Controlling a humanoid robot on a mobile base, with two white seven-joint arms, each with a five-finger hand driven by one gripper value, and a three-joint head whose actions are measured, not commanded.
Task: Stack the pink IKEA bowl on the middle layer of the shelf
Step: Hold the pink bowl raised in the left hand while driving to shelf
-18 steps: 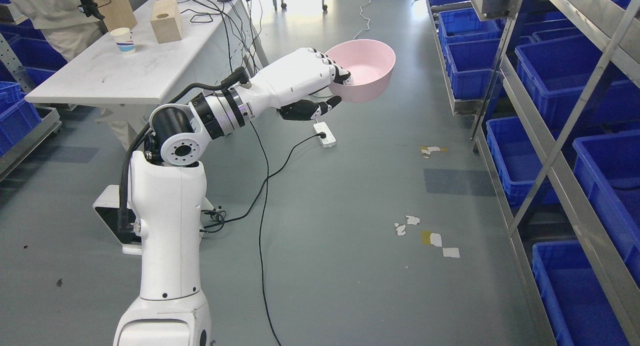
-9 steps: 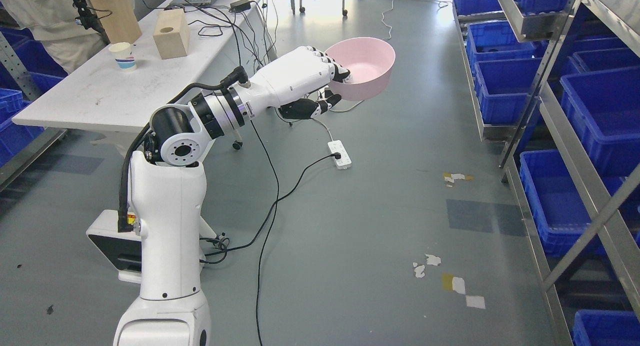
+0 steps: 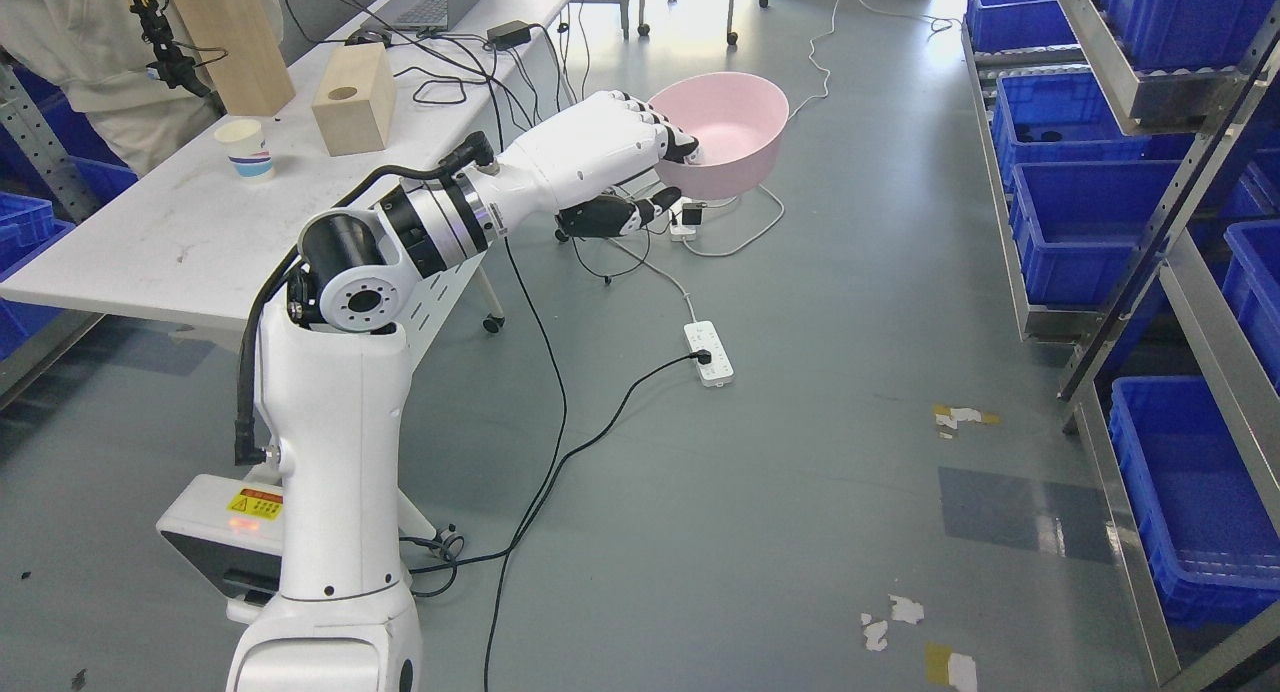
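I have the pink bowl [image 3: 722,132] clasped by its near rim in my left hand [image 3: 640,167], the upper fingers [image 3: 668,137] hooked over the lip and into the hollow, the thumb pressing from beneath, so the bowl hangs out ahead of me in mid-air above the floor, mouth up and tipped a little toward me. This is the carrying step, and I judge the shelf work is all yet to come. To do it well I should keep the wrist level and the pinch firm, since I hold only one edge and the far side hangs unsupported; a jolt could lever it loose. The shelf [image 3: 1150,262] stands well apart to my right, its metal frame slanting across the view and its layers filled with blue bins [image 3: 1075,227]; which layer is the middle one I cannot tell from here. The desk [image 3: 230,232] lies close at my left, its edge just beside my elbow, so any swing should go rightward. The aisle between is open, though cables and a power strip [image 3: 709,353] lie on the floor underneath. My right arm is out of sight.
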